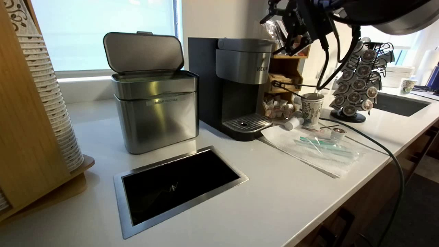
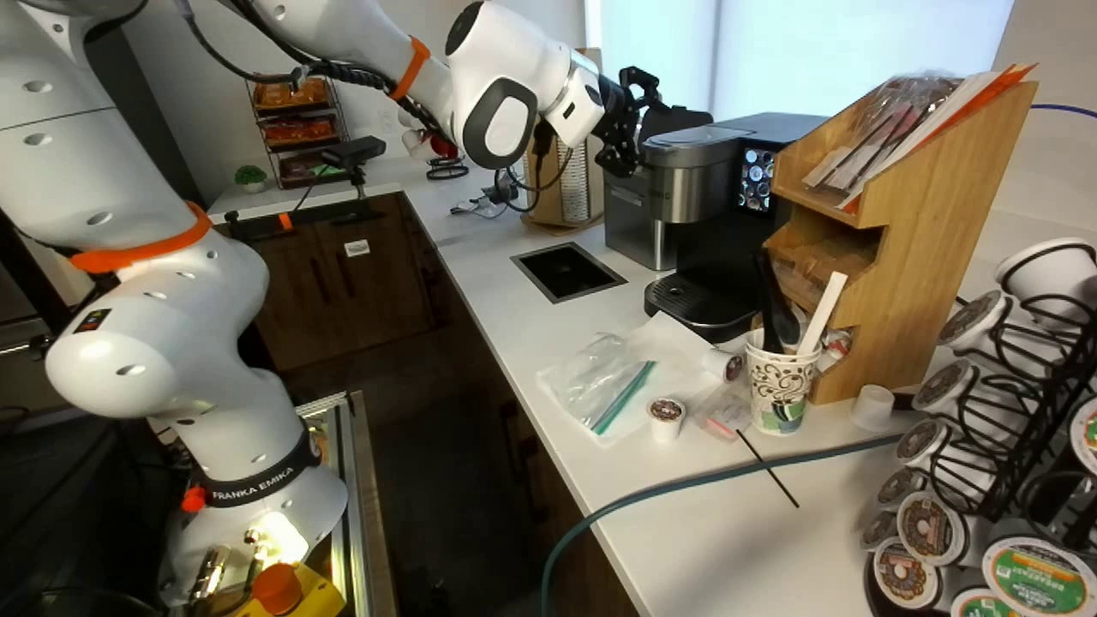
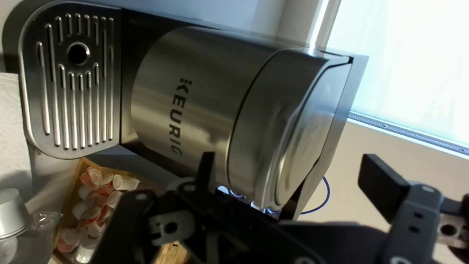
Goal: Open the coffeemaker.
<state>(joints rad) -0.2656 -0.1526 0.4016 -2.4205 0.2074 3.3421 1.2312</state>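
The coffeemaker point(image 1: 236, 73) stands on the counter point(image 1: 240, 206) between the bin point(image 1: 161, 120) and the wooden rack point(image 2: 930, 257), its lid point(image 3: 311, 128) down. The claw point(image 3: 293, 176), its fingers point(image 3: 383, 185) spread wide, hangs near the coffeemaker's head point(image 3: 194, 95); whether they touch, I cannot tell.

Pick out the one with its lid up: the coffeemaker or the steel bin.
The steel bin: its grey lid stands raised, while the coffeemaker has its top closed.
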